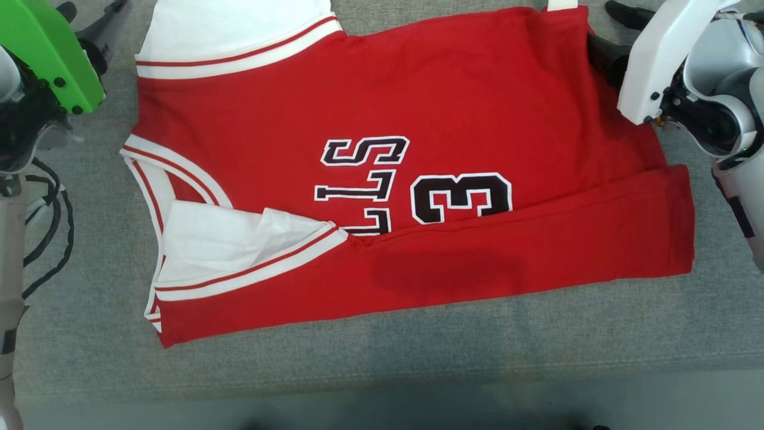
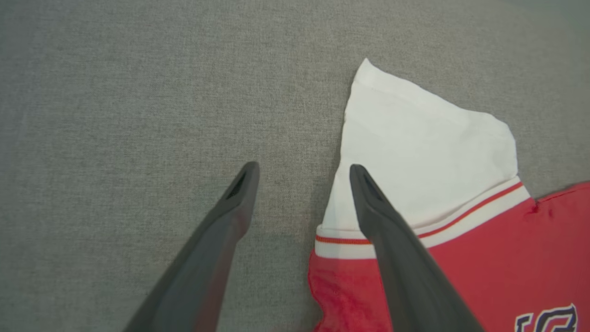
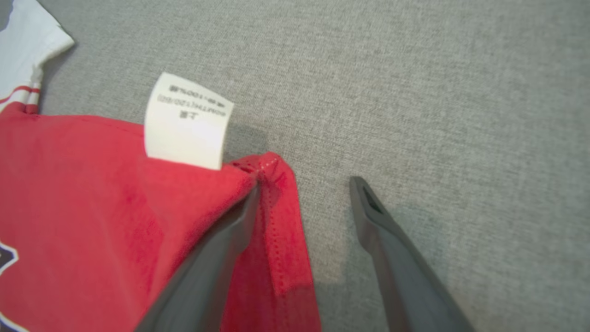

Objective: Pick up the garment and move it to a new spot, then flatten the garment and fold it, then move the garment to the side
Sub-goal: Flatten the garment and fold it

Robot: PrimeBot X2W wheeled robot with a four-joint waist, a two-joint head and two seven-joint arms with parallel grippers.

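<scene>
The garment (image 1: 418, 101) is a red jersey with white sleeves and black lettering, lying flat on the grey cloth surface (image 1: 418, 340). Its near long edge is folded up over the body. My left gripper (image 1: 92, 7) hovers open at the far left sleeve. In the left wrist view, one finger of the left gripper (image 2: 304, 173) lies over the white sleeve (image 2: 428, 147) and the other over bare cloth. My right gripper (image 1: 600, 22) is open at the garment's far right corner. In the right wrist view, the right gripper (image 3: 304, 184) straddles the red hem corner (image 3: 276, 221), beside a white label (image 3: 186, 122).
Black cables (image 1: 51, 227) hang beside my left arm, which carries a green cover (image 1: 48, 54). The front edge of the surface (image 1: 418, 367) runs across the bottom, with a smooth grey band below. Bare grey cloth lies in front of the garment and beyond it.
</scene>
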